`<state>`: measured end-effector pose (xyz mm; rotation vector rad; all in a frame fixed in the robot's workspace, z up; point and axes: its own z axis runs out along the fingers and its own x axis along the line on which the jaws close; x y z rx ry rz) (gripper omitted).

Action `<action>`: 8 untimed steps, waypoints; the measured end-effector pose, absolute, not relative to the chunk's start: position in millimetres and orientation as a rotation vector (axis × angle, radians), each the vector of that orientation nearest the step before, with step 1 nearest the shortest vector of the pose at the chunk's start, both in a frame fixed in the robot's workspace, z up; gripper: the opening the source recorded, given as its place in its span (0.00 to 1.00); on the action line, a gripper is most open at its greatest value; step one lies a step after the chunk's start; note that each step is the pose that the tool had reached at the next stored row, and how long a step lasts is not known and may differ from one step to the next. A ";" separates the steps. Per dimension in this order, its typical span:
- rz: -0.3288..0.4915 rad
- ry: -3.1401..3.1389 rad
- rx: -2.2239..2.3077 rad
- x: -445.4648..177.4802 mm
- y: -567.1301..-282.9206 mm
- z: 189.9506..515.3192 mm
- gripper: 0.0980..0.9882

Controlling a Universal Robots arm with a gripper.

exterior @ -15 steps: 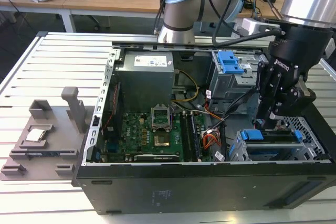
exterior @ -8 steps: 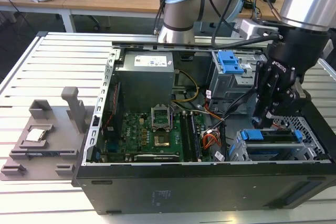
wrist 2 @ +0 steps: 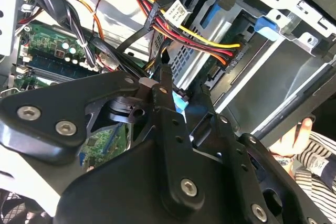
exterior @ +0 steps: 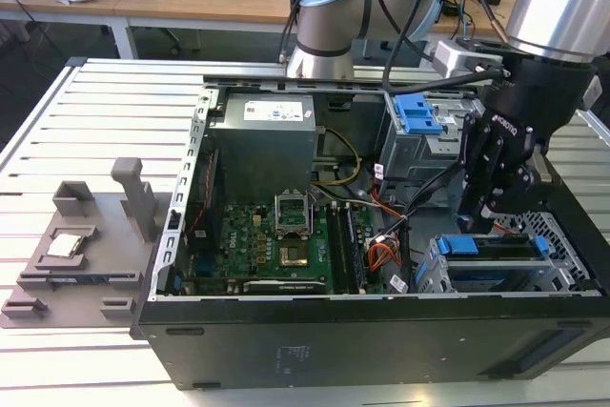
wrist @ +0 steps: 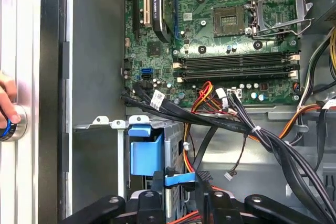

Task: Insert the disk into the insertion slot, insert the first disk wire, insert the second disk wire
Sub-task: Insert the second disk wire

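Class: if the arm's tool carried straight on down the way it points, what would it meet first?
Probably the disk in the insertion slot: the tool points down just above it, though depth is uncertain.

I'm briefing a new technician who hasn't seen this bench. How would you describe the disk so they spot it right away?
Find the open black computer case on the slatted table. At its front corner on the exterior view's right, just under the gripper, stands a silver perforated drive cage. The disk sits in it, framed in bright blue, unlike the grey drive box with a blue tab further back.
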<state>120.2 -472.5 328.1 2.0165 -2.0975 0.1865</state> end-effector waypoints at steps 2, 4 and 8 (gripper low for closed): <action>0.187 -2.097 2.017 120.2 -472.5 328.0 0.30; 0.187 -2.097 2.017 120.2 -472.5 327.9 0.15; 0.187 -2.098 2.017 120.2 -472.5 327.8 0.11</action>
